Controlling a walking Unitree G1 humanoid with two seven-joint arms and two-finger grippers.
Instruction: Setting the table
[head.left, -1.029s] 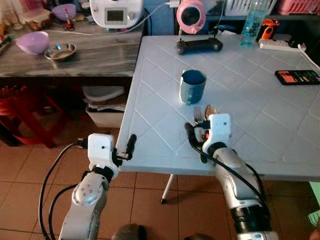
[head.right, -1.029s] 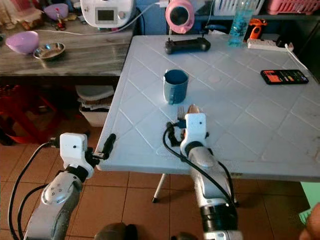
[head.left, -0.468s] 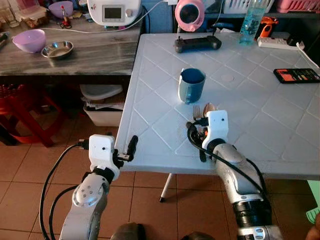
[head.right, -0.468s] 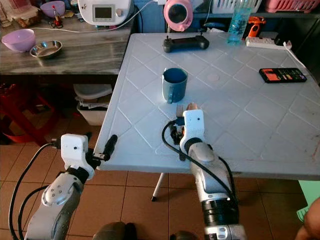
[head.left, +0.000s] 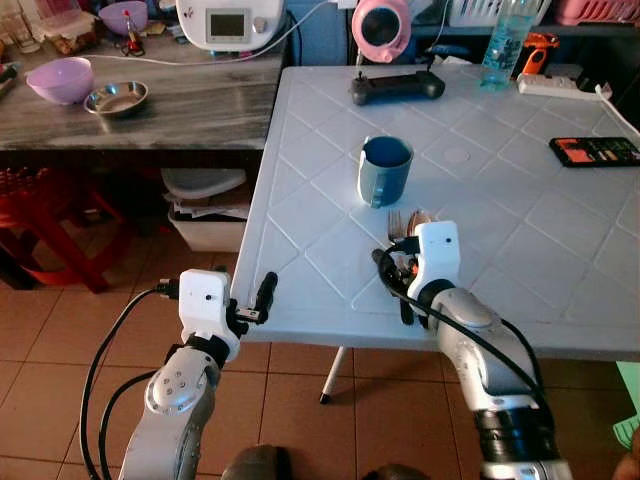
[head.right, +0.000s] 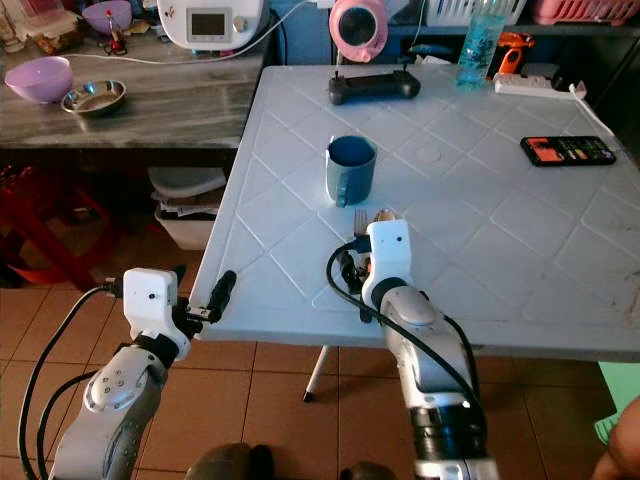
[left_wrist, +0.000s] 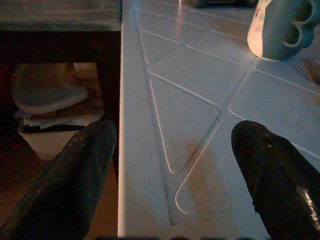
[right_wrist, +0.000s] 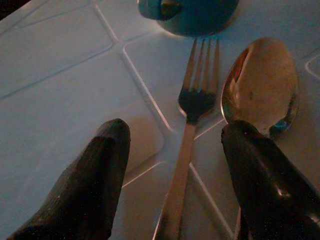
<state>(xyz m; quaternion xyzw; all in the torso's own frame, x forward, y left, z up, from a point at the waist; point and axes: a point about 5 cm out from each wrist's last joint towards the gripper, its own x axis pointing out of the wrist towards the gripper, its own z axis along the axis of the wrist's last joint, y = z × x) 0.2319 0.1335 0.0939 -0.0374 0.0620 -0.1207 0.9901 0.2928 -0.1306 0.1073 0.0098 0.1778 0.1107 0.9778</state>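
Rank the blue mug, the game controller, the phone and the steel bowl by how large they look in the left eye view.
1. blue mug, though it is nearer the camera
2. game controller
3. phone, close to the controller, so unsure
4. steel bowl

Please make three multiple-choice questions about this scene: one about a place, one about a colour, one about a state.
1. Where does the fork lie?
A. inside the mug
B. on the white table, beside the spoon
C. on the floor

2. What colour is the mug?
A. blue
B. red
C. yellow

3. How are the right gripper fingers?
A. shut on the fork
B. shut on the spoon
C. open, with the fork handle between them

Answers: 1 B, both lie side by side near the mug; 2 A, blue body and handle; 3 C, the fingers stand wide apart.
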